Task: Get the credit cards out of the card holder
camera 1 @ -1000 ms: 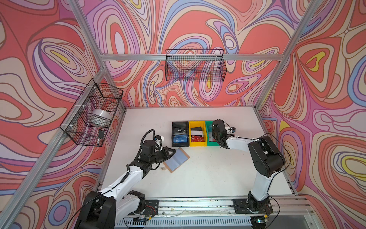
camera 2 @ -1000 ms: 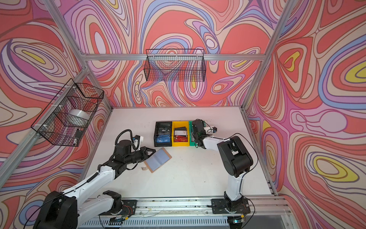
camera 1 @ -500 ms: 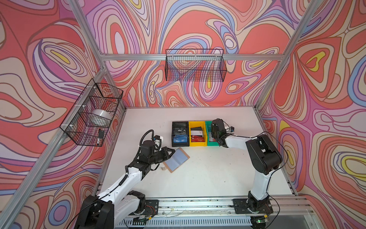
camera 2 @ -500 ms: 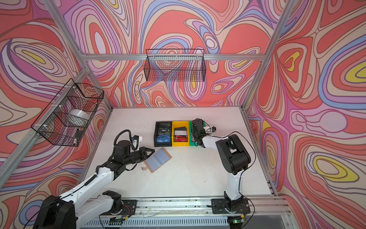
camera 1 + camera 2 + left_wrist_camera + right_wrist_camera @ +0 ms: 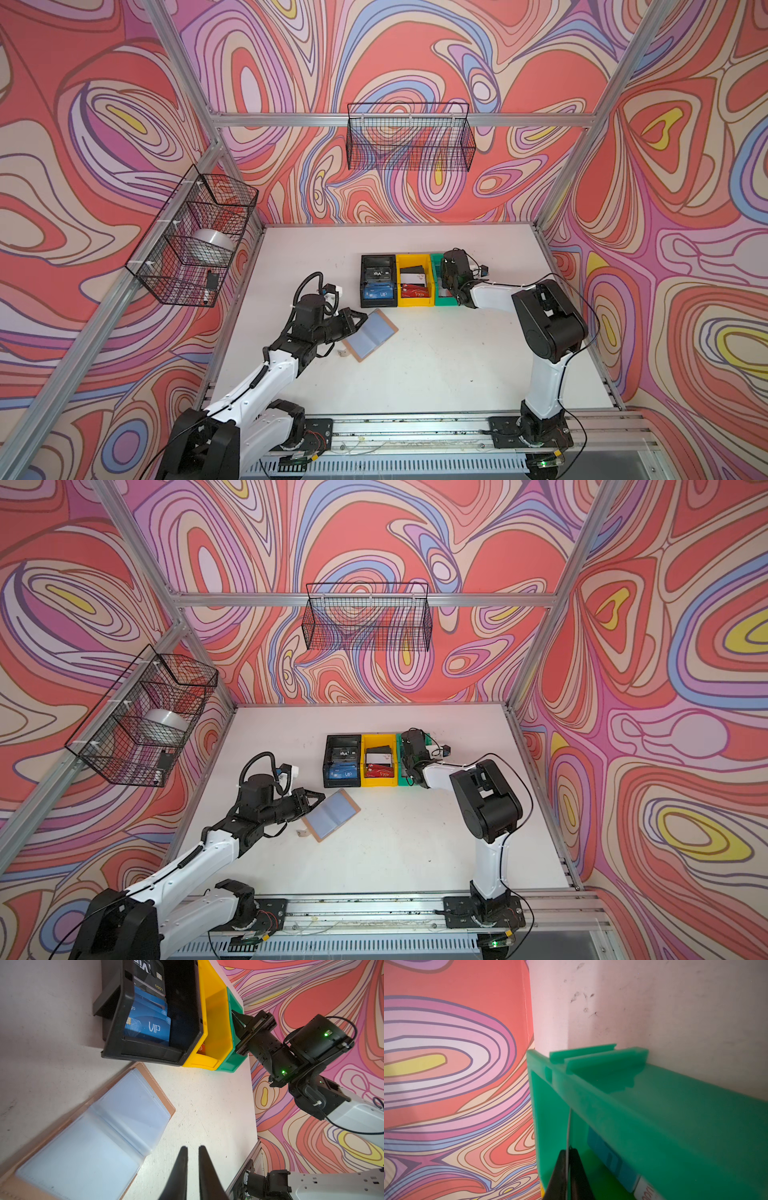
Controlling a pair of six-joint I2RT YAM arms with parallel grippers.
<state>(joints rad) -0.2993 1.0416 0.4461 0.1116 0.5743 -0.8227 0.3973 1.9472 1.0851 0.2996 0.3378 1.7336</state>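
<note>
Right hand (image 5: 568,1150) shifted, one card (image 5: 569,1126) pinched (edgewise)

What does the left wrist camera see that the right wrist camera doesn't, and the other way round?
Only the left wrist view: the open card holder with clear sleeves, the black bin holding a blue VIP card, the yellow bin, and the left gripper, narrowly open and empty.
Only the right wrist view: a thin card, edge-on, pinched in the right gripper.
Both: the green bin, the right gripper, the white table and the patterned wall.
</note>
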